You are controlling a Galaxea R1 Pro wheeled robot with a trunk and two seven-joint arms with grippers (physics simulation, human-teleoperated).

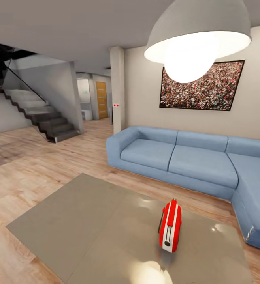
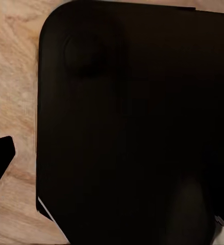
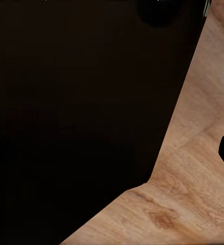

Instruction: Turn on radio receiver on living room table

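The table (image 1: 78, 225) runs off the head view's bottom edge, and the blue sofa (image 1: 193, 161) off its right edge. The pendant lamp (image 1: 197, 35) is cut at the top. Both wrist views are mostly blocked by a dark, featureless body (image 2: 137, 127).

Wood plank floor (image 1: 35, 157) runs to beige walls (image 1: 146, 90), with a blue L-shaped sofa (image 1: 193, 157) at the right under a framed crowd picture (image 1: 213, 90), a lit grey dome lamp (image 1: 197, 35) near, dark stairs (image 1: 47, 118) far left, and a far wooden door (image 1: 101, 99).
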